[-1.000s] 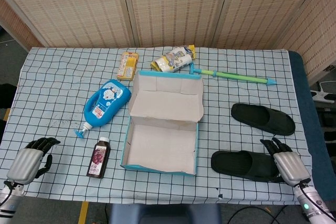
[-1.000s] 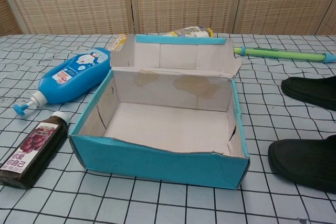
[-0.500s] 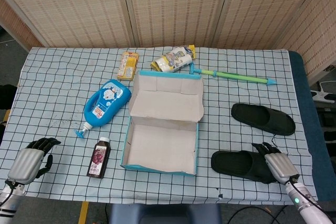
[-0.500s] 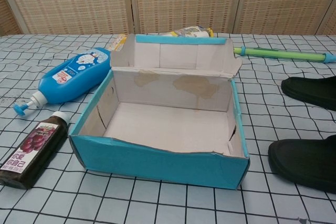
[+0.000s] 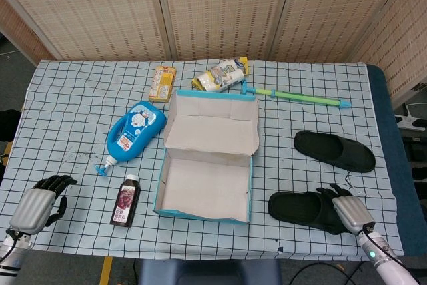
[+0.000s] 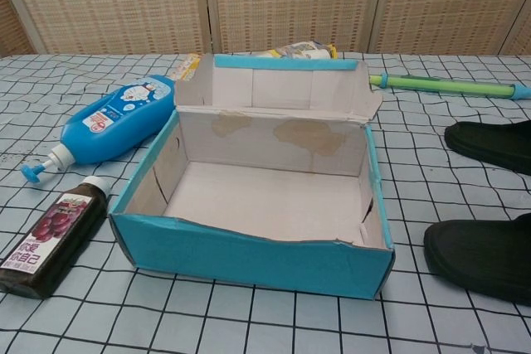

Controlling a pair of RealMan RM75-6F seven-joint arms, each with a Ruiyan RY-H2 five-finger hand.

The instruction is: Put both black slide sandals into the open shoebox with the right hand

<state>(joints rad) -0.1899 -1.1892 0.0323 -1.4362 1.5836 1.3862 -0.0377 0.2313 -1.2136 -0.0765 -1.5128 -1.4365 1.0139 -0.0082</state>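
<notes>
Two black slide sandals lie right of the open shoebox [image 5: 163, 191]. The far sandal [image 5: 333, 151] rests alone. The near sandal [image 5: 300, 208] lies by the front edge. My right hand [image 5: 348, 209] sits over its right end, dark fingers [image 5: 331, 193] touching the top; the sandal stays flat on the cloth. In the chest view the blue shoebox [image 6: 249, 253] stands empty, with the near sandal [image 6: 485, 256] and far sandal [image 6: 494, 144] at the right edge and neither hand showing. My left hand [image 5: 39, 203] rests at the front left, fingers curled, holding nothing.
Left of the box lie a blue lotion bottle [image 5: 135, 131] and a dark juice bottle [image 5: 125, 200]. Behind the box are a yellow carton [image 5: 162, 83], a snack bag [image 5: 220, 75] and a green water squirter [image 5: 300, 98]. The table's right edge runs close by my right hand.
My right hand has come down onto the near sandal's right end. The sandals, box and left hand have not moved.
</notes>
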